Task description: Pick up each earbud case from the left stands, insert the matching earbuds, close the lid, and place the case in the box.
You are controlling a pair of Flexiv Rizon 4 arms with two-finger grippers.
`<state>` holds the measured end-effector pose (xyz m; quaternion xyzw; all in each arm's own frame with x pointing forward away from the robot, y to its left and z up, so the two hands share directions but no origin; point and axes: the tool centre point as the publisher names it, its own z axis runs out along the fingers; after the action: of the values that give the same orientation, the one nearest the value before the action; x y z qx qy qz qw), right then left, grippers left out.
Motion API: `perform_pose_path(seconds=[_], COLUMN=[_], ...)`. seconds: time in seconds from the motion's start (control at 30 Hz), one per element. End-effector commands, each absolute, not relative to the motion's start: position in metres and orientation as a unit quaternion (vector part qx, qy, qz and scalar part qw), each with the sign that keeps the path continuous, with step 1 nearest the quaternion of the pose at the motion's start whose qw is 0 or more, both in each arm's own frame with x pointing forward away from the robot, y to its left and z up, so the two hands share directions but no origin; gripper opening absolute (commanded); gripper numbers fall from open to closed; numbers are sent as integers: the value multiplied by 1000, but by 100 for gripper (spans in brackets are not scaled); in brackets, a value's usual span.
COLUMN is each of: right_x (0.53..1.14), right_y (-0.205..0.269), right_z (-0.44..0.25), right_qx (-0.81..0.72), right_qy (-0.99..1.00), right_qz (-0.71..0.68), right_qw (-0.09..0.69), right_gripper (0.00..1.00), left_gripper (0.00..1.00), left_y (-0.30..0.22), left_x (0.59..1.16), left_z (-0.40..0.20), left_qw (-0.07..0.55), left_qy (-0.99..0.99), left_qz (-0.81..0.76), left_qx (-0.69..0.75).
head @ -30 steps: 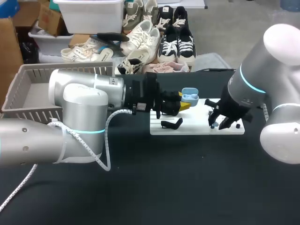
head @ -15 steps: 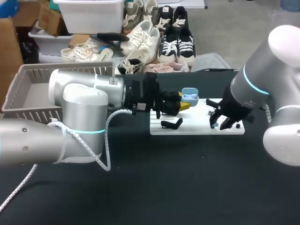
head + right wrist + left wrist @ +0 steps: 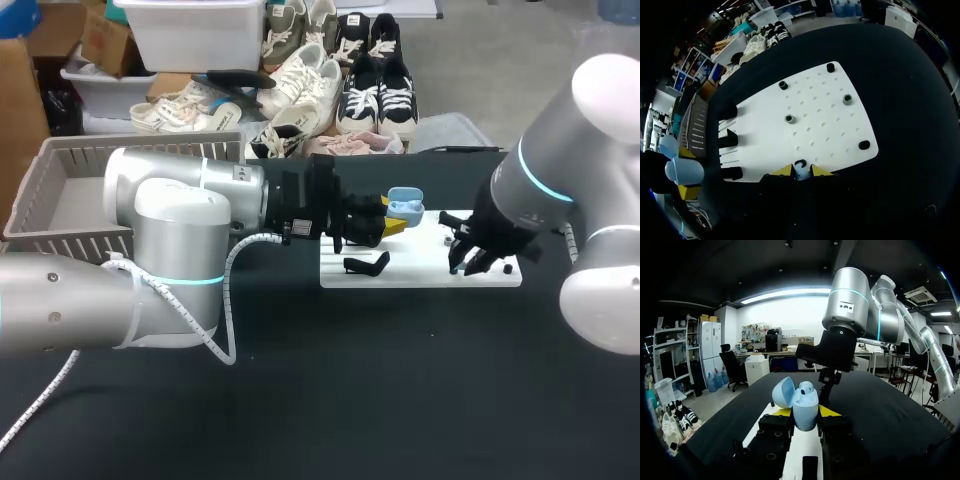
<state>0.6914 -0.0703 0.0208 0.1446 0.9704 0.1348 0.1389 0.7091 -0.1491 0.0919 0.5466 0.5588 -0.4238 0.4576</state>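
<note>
Clamping the earbud case (image 3: pixel 804 407) upright between the fingers of the left gripper (image 3: pixel 806 412), just above the white board (image 3: pixel 820 115) at its stand end. Presenting the lid (image 3: pixel 782 392) hinged fully open, with one seated earbud (image 3: pixel 807 387) showing in the case's mouth. Pinching a small pale-blue piece, probably the loose earbud (image 3: pixel 801 173), between the nearly closed fingers of the right gripper (image 3: pixel 800 170), at the edge of the white board's half away from the stands and well apart from the case. Working, by these views, at the insertion step: case off the black stands (image 3: pixel 727 140), lid up, one earbud in. Waiting to be done: carrying the loose earbud across the white board to the case, seating it beside the first, shutting the lid, and setting the case in the grey basket (image 3: pixel 60 165) lying beyond the white board's stand end. Showing no further case on the stands visible in the right wrist view.
</note>
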Motion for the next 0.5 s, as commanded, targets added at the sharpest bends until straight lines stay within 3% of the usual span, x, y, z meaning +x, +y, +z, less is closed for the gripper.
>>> perform_pose_path(seconds=[0.03, 0.07, 0.5], right_x=[692, 692, 672], right_y=[-69, -69, -73], right_z=[19, 19, 48], right_qx=[145, 145, 146], right_qy=[971, 971, 968], right_qz=[133, 133, 125], right_qw=[137, 137, 160], right_gripper=[7, 0, 0], left_gripper=[0, 0, 0], left_y=[-149, -149, -149], left_x=[707, 707, 707], left_z=[92, 92, 92], left_qw=[459, 459, 459], left_qy=[559, 559, 559], left_qz=[-423, -423, -423], left_qx=[545, 545, 545])
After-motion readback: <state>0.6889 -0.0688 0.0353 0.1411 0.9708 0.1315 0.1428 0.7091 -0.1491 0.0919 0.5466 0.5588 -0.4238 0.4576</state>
